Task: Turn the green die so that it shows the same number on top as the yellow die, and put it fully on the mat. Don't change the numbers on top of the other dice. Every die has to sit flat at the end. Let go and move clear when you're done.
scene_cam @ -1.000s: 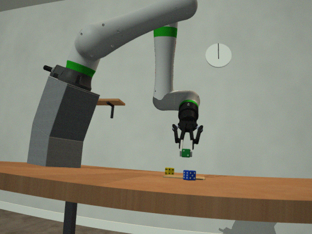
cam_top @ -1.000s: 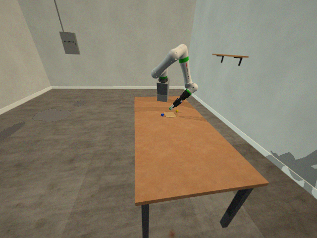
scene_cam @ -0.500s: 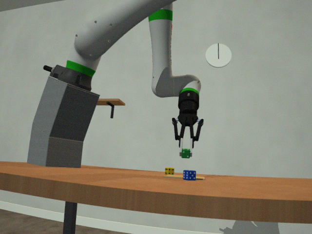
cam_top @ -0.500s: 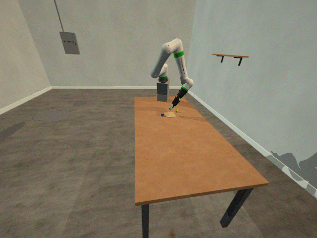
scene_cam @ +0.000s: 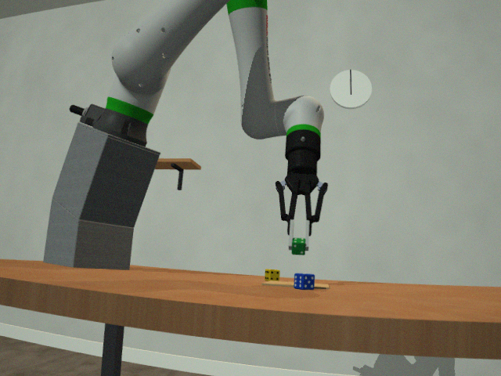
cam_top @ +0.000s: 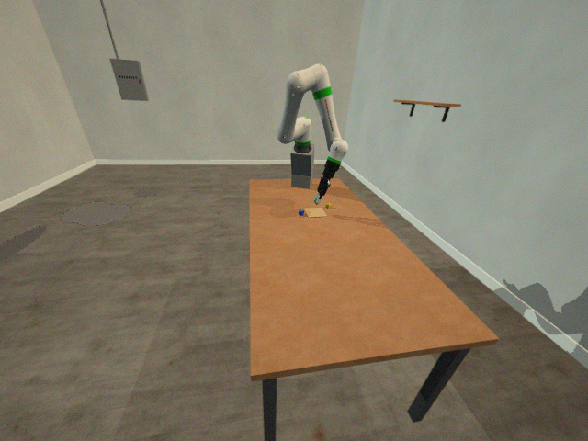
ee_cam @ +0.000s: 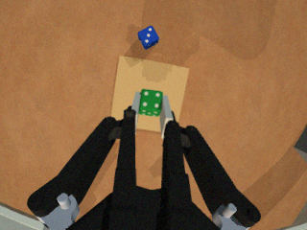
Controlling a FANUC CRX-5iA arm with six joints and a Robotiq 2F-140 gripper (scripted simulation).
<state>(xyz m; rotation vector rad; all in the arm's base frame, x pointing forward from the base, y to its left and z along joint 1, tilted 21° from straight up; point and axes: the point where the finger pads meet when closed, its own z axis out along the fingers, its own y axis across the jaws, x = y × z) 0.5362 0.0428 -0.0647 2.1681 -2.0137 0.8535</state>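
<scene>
My gripper (scene_cam: 298, 243) is shut on the green die (scene_cam: 298, 246) and holds it in the air above the tan mat. In the wrist view the green die (ee_cam: 152, 103) sits between my fingertips and shows four pips toward the camera. The blue die (scene_cam: 304, 281) rests on the table beside the mat; in the wrist view it (ee_cam: 149, 37) lies just beyond the mat's far edge, showing three pips. The yellow die (scene_cam: 272, 275) (cam_top: 328, 205) sits on the table on the mat's other side; its top face is hidden from me.
The arm's grey base block (scene_cam: 97, 202) (cam_top: 301, 168) stands at the table's far end. The long wooden table (cam_top: 342, 275) stretches toward the top camera. A wall shelf (cam_top: 427, 105) hangs well clear of the table.
</scene>
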